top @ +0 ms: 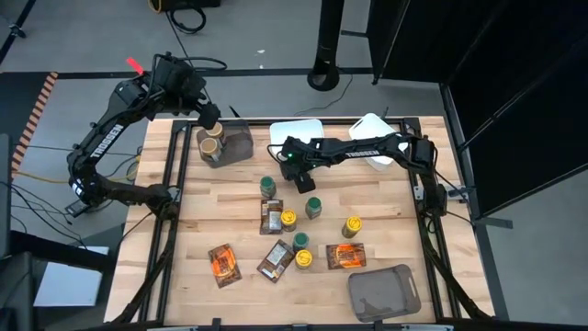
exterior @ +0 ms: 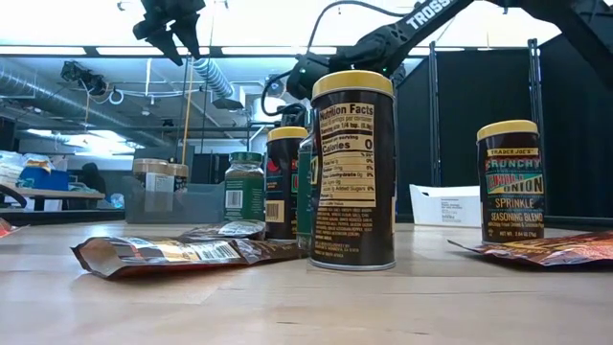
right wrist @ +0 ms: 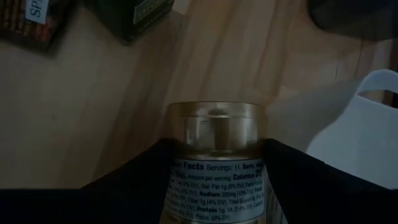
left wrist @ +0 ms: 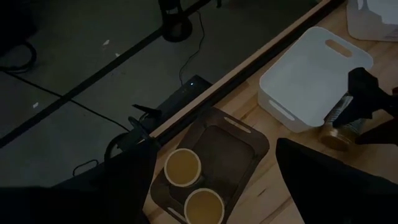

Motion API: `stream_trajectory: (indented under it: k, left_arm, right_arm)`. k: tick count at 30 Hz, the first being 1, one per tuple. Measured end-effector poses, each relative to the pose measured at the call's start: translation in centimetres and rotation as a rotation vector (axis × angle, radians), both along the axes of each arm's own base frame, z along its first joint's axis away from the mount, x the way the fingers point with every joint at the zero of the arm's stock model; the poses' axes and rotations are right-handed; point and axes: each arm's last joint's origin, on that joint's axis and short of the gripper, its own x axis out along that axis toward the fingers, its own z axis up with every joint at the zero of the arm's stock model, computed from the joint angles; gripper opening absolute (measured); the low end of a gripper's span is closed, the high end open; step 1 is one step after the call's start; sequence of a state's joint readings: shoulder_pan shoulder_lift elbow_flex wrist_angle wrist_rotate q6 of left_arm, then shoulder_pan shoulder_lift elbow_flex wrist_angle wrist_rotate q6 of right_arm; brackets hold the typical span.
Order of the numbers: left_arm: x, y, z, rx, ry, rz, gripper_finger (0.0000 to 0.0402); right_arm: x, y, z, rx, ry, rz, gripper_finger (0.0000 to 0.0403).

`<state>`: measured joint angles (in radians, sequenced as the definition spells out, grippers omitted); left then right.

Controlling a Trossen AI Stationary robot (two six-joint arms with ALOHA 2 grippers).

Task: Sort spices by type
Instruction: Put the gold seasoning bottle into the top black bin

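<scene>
My right gripper (top: 299, 175) reaches over the table's middle, near the front of a white tray (top: 296, 133). It is shut on a tan-lidded spice jar (right wrist: 214, 130). My left gripper (top: 209, 118) hangs open above a brown-grey bin (top: 234, 145) at the far left. That bin holds two tan-lidded jars (left wrist: 182, 167) standing upright. Green-lidded jars (top: 267, 187), yellow-lidded jars (top: 351, 226), brown packets (top: 276, 260) and orange packets (top: 223, 262) sit on the wood between the middle and the near edge. My right gripper pinches the jar's labelled body (right wrist: 214, 171) between its two fingers, one on each side. The fingers lie along the jar, and its tan lid (right wrist: 214, 115) points out past the fingertips toward the table. The gripper is low over the table, with the jar held close to the wood.
A second white tray (top: 372, 138) sits at the far right and another brown-grey bin (top: 384, 292) at the near right corner. Bare wood shows along the left side and between the trays and the spice cluster. A dark frame edges the table.
</scene>
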<state>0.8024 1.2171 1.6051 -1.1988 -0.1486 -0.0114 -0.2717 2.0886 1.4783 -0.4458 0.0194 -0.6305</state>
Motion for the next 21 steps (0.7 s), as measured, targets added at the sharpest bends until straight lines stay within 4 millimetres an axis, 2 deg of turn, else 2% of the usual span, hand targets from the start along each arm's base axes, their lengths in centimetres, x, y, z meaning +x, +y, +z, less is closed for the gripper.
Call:
stream_trajectory:
  k: [4,21]
  left_arm:
    - [0.0,0.0,0.0,0.0,0.0,0.0,0.0337]
    - [0.0,0.0,0.0,0.0,0.0,0.001,0.0337]
  right_arm:
    - [0.1,0.0,-1.1,0.028,0.026,-0.025,0.026]
    - [0.1,0.1,-1.5,0.035,0.036,-0.018,0.0294]
